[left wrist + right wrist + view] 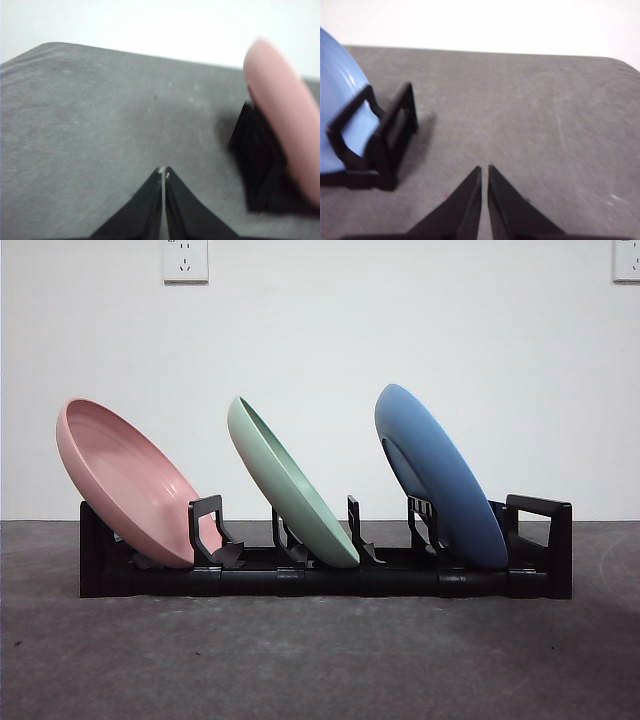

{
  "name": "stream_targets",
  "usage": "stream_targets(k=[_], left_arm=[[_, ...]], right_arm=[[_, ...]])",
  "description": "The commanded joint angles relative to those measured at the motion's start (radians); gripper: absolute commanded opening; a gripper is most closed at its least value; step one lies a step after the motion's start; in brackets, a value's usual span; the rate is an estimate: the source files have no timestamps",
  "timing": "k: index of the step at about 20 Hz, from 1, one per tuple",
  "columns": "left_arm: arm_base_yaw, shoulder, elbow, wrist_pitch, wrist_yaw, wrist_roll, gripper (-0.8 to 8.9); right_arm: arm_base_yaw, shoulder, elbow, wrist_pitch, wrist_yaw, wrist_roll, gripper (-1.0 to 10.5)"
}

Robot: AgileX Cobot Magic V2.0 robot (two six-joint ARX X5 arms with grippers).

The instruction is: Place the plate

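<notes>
The left claw (164, 173) has its two black jaws drawn together to a hairline gap and holds nothing; it hangs over bare grey surface (100, 125), with the pink plate (285, 115) and the pink-plate end of the black rack (257, 160) off to one side and apart from it. The right claw (484, 170) is likewise nearly closed and empty, over open surface near the rack's other end, where the blue plate (340, 95) shows behind a black end loop. Neither arm enters the front view.

All three plates stand in the rack already: pink at one end, green plate (290, 485) in the middle, blue at the other end, each leaning the same way with its lower rim down among the black dividers. Judged from this, the placing looks done, or none is in hand yet; no loose plate is visible.

If a plate must be shifted or reseated, the claw would need to open well first, come at the raised upper rim from above, pinch the thin edge squarely, and lower the rim between two dividers without knocking the neighbour.

The plates look smooth, matte and shallow with thin raised rims, probably light plastic and a bit slippery to pinch.
</notes>
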Motion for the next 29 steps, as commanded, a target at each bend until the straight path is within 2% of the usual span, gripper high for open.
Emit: stream_targets(k=[1, 7, 9, 11, 14, 17, 21, 27, 29], left_arm=[[0.002, -0.002, -0.018, 0.078, 0.001, -0.165, 0.07], [0.000, -0.001, -0.018, 0.342, 0.002, -0.183, 0.07], [-0.001, -0.001, -0.015, 0.422, 0.001, -0.185, 0.07], [-0.001, -0.001, 0.007, 0.429, 0.001, -0.185, 0.07], [-0.001, 0.010, 0.090, 0.290, 0.001, -0.184, 0.08], [-0.001, 0.055, 0.207, 0.082, 0.006, -0.179, 0.08], [-0.001, 0.152, 0.341, -0.102, 0.082, -0.145, 0.10], [-0.001, 0.317, 0.519, -0.294, 0.174, -0.140, 0.10], [-0.001, 0.369, 0.568, -0.326, 0.212, -0.097, 0.10]], right_arm=[[-0.001, 0.000, -0.003, 0.061, -0.039, 0.082, 0.2], [-0.001, 0.000, -0.003, 0.307, -0.101, 0.146, 0.2], [-0.001, 0.000, -0.003, 0.394, -0.112, 0.200, 0.2], [-0.001, 0.000, 0.005, 0.422, -0.112, 0.249, 0.2], [-0.001, 0.008, 0.063, 0.318, -0.111, 0.320, 0.1], [-0.001, 0.045, 0.159, 0.150, -0.113, 0.324, 0.1], [-0.001, 0.128, 0.281, 0.032, -0.121, 0.269, 0.1], [-0.001, 0.289, 0.441, -0.105, -0.202, 0.187, 0.1], [-0.001, 0.351, 0.494, -0.172, -0.250, 0.159, 0.1]])
